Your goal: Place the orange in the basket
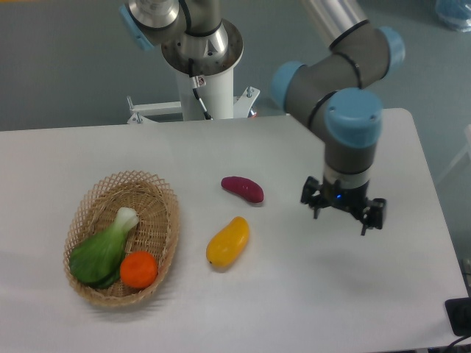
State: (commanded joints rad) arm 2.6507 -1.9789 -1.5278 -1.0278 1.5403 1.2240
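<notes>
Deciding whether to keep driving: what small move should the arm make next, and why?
Probably none beyond parking the arm: the orange already lies inside the basket beside the green vegetable, and the gripper hangs open and empty over bare table on the right.

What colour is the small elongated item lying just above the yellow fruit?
Dark reddish-purple, plain with no pattern; the fixed camera view shows it clearly.
</notes>
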